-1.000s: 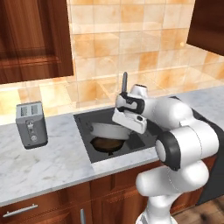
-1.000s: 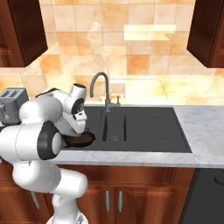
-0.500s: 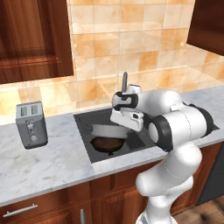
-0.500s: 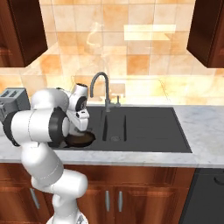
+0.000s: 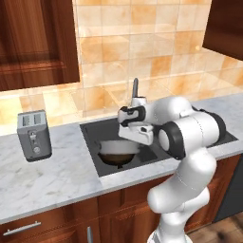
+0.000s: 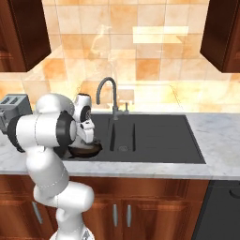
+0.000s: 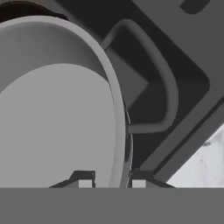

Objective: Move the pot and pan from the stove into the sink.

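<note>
We have the pot (image 7: 57,109) gripped by its rim: in the hand view the end effector (image 7: 112,178) straddles the thin metal wall, one fingertip (image 7: 84,178) inside the bowl and the other just outside, so it is closed narrow on that edge. The pot sits low in the sink (image 5: 163,152), at the basin's left end, and in the left base view it (image 5: 117,147) appears to rest on or just above the pan (image 5: 116,159), whose dark brown face shows beneath it. From the right base view the pan (image 6: 86,151) lies at the near left corner of the sink (image 6: 159,138), with the tap (image 6: 108,96) standing just behind it.

Our judgement is that the step in hand is the lowering of the pot into the sink. To do it well, we make sure the pot is bearing on something before we let go; we cannot tell from these views whether its base touches the pan. We open the fingers only enough to clear the rim, then lift straight along the wall so neither finger drags the pot sideways. The loop handle (image 7: 153,78) lies close beside the grip, so we avoid hooking it as we withdraw, and we keep the wrist clear of the tap.
</note>
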You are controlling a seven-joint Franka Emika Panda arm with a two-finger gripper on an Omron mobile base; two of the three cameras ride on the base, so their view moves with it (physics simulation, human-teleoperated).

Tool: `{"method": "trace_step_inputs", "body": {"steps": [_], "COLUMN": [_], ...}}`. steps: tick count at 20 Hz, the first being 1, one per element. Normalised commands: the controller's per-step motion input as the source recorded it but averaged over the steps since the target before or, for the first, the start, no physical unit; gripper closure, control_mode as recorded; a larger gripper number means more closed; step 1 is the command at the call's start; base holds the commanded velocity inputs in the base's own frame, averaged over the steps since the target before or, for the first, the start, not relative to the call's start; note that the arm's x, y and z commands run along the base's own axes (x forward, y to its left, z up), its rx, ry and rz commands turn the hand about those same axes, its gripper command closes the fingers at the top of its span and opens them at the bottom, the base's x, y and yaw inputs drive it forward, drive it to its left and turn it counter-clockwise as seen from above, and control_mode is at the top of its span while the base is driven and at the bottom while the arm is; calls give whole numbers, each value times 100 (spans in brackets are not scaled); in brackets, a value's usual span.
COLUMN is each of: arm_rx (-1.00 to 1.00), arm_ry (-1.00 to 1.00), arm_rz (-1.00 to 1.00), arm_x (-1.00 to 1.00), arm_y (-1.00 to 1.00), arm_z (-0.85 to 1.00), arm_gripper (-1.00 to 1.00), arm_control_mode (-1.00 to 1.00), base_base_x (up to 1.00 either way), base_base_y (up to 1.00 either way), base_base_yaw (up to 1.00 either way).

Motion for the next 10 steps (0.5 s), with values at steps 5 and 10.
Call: {"method": "trace_step_inputs", "body": {"steps": [5, 10], "arm_rx": [-12, -11], "arm_ry": [-2, -2], "arm_rz": [-1, -2], "arm_x": [28, 41], "arm_y": [0, 0], "arm_z": [-32, -32], "arm_gripper": [100, 100], "arm_control_mode": [-100, -100], "base_base_x": [0, 0], "base_base_y": [0, 0], "base_base_yaw": [0, 0]}}
